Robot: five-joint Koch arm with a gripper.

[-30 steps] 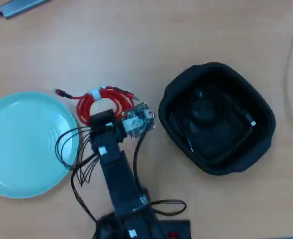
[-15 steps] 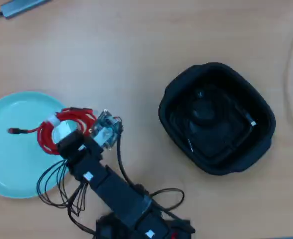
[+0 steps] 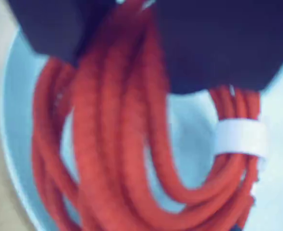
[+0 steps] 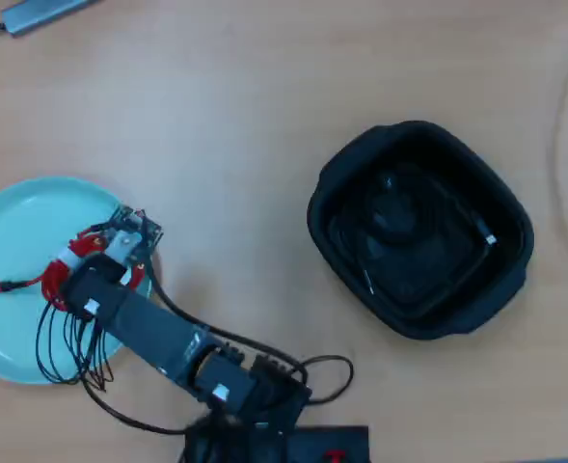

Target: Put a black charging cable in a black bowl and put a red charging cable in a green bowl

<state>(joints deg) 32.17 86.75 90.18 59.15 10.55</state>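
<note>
My gripper (image 4: 89, 260) is clamped on the red charging cable (image 3: 117, 144), whose coil hangs from my jaws over the green bowl (image 4: 13, 231) at the overhead view's left. The black charging cable (image 4: 481, 234) lies in the black bowl (image 4: 341, 183), right.

Two camera views: one high above the table, one on the arm's wrist.

The overhead view looks straight down on the whole table (image 4: 264, 106). The wrist view, blurred and very close, shares only the red charging cable (image 3: 117, 144) and the green bowl (image 3: 16, 96).

Red charging cable (image 4: 57, 272) over green bowl (image 4: 13, 231), black charging cable (image 4: 457, 227) apparently in black bowl (image 4: 419, 323) at overhead view's right
</note>
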